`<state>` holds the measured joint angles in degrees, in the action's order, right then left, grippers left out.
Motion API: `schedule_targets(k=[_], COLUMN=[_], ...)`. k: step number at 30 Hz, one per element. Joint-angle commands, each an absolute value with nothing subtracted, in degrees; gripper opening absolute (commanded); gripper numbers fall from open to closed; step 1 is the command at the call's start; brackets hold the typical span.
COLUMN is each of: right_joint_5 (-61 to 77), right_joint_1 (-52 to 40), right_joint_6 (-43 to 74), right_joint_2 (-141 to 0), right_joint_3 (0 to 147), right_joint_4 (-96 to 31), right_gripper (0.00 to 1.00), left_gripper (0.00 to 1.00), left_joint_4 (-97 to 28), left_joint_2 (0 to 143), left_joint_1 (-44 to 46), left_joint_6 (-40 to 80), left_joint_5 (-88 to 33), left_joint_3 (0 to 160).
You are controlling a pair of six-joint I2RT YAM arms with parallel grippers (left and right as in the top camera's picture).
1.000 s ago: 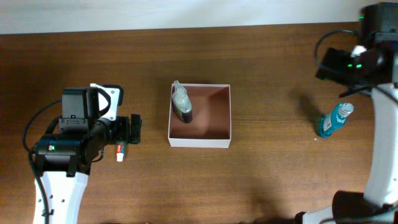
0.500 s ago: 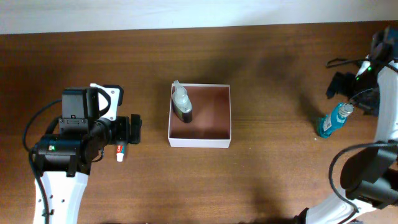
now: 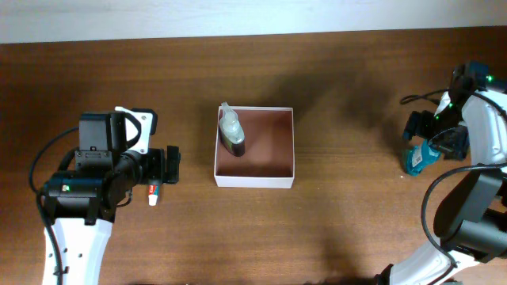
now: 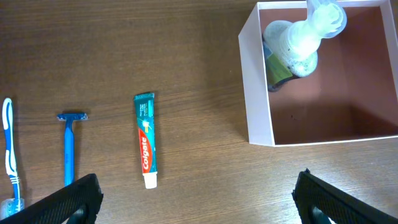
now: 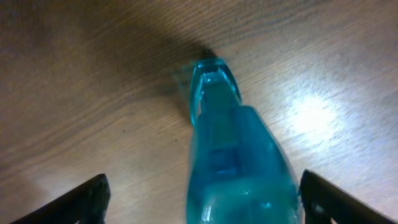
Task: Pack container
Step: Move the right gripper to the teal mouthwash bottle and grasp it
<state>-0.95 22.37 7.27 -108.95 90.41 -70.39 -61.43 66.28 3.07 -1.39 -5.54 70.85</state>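
Hazard: we hold the right tool [image 5: 202,196] spread astride the blue bottle [image 5: 233,149] (no pinch yet); closing off-centre could tip it over on the surface [image 5: 93,93].

The white-and-black left arm [image 3: 75,237] comes up from the near edge. Its black two-finger left end effector [image 3: 170,165] is angled mostly downward, jaws spread wide. The white-and-black right arm [image 3: 485,131] curls over at the far side, with the black right end effector [image 3: 428,141] aimed downward, jaws also wide apart.
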Motion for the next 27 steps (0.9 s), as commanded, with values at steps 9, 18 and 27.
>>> schedule_targets(k=[9,18,27], right_joint_5=[2.0,2.0,2.9], right_joint_1=[25.2,25.1,25.1], right_joint_6=[7.3,7.3,7.3], right_joint_2=[-109.2,-109.2,-108.6], right_joint_3=[90.1,90.1,90.1], right_joint_4=[-70.3,-71.1,-71.6], right_gripper=[0.57,0.41,0.2], left_gripper=[1.0,1.0,0.99], left_joint_4=[-61.6,-61.6,-61.6], left_joint_2=[66.4,66.4,66.4], left_joint_1=[3.2,3.2,3.2], left_joint_6=[-0.8,-0.8,-0.8], left_joint_5=[-5.1,-5.1,-4.7], left_joint_3=[71.8,71.8,71.8])
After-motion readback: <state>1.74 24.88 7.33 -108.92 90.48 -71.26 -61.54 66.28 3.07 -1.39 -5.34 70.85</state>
